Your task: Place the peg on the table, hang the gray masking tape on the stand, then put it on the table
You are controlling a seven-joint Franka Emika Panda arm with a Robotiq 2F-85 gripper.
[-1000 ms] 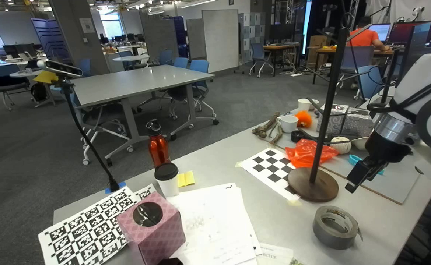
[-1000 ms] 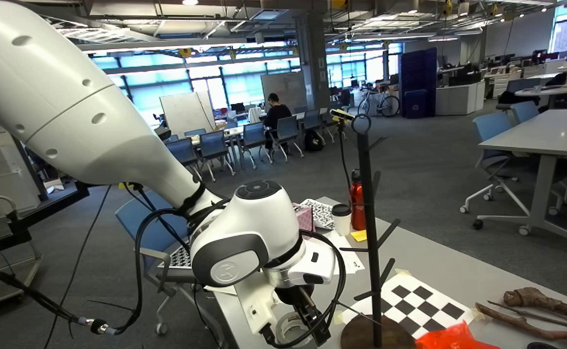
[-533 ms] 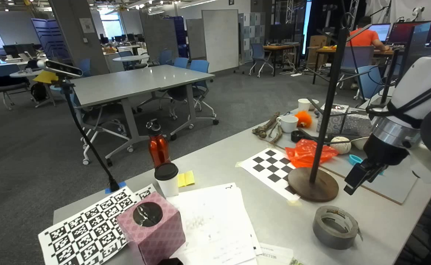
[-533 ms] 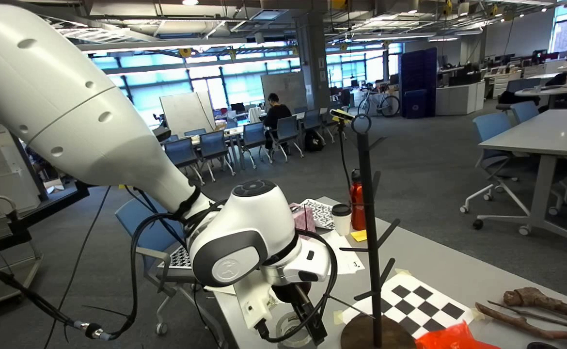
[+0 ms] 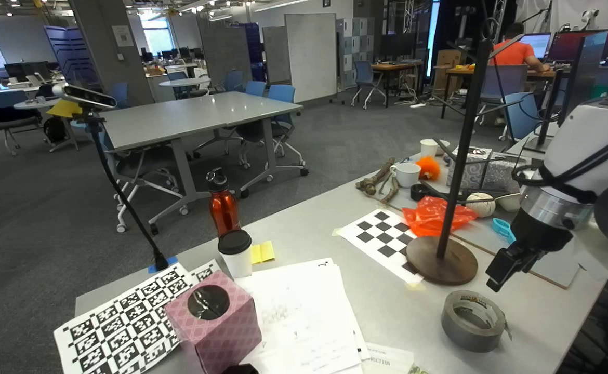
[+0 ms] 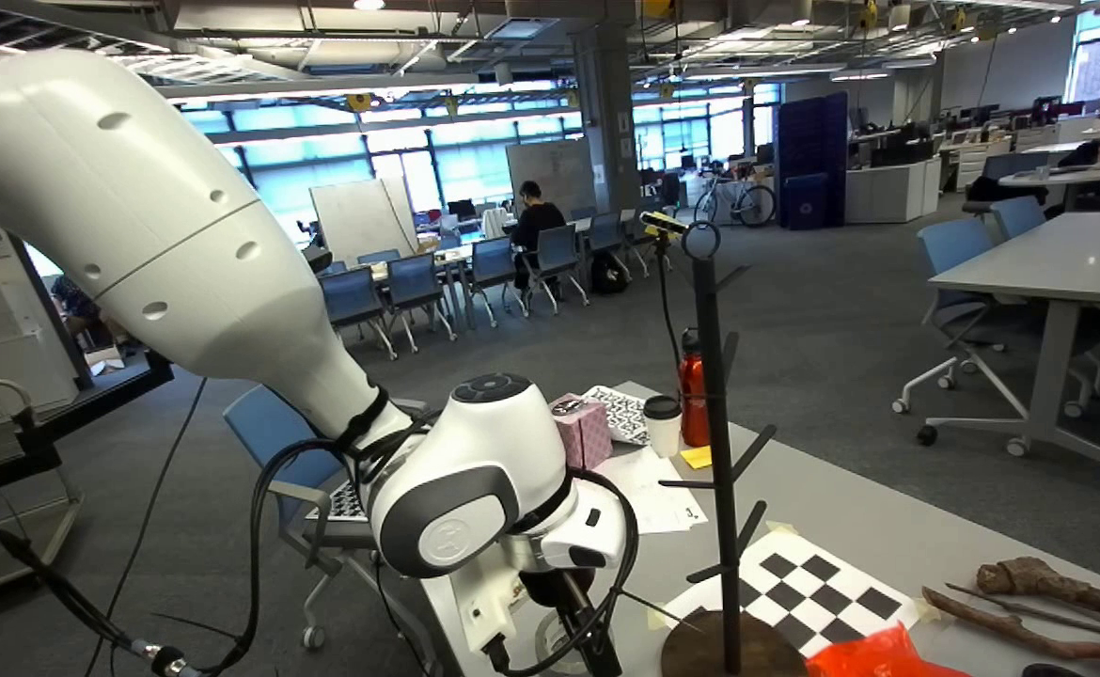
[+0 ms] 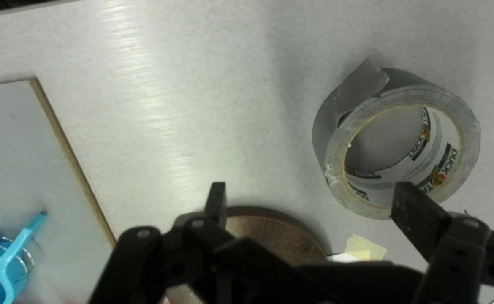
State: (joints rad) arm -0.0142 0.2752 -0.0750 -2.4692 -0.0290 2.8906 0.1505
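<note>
The grey tape roll [image 5: 465, 336] lies flat on the table [image 5: 387, 309], its loose end sticking out. It is partly hidden behind the arm in an exterior view [image 6: 546, 649] and shows in the wrist view [image 7: 335, 162]. The stand [image 5: 460, 156] has a dark pole with side pegs and a round wooden base; its pole shows in an exterior view [image 6: 719, 423]. My gripper [image 7: 310, 190] is open and empty. It is above the table, between the stand's base [image 7: 268, 236] and the tape, touching neither as far as I can tell. I cannot make out a separate loose peg.
A checkered sheet [image 5: 374, 234] lies under the base's edge. Red plastic [image 5: 431, 215], sticks [image 5: 377, 182] and a grey board [image 7: 27, 160] with a blue item [image 7: 6, 261] lie beyond. A pink box [image 5: 231, 332], papers [image 5: 304, 317] and a lidded cup [image 5: 236, 257] stand opposite.
The arm and gripper have moved down, closer to the table and the tape roll. The tape and stand have not moved.
</note>
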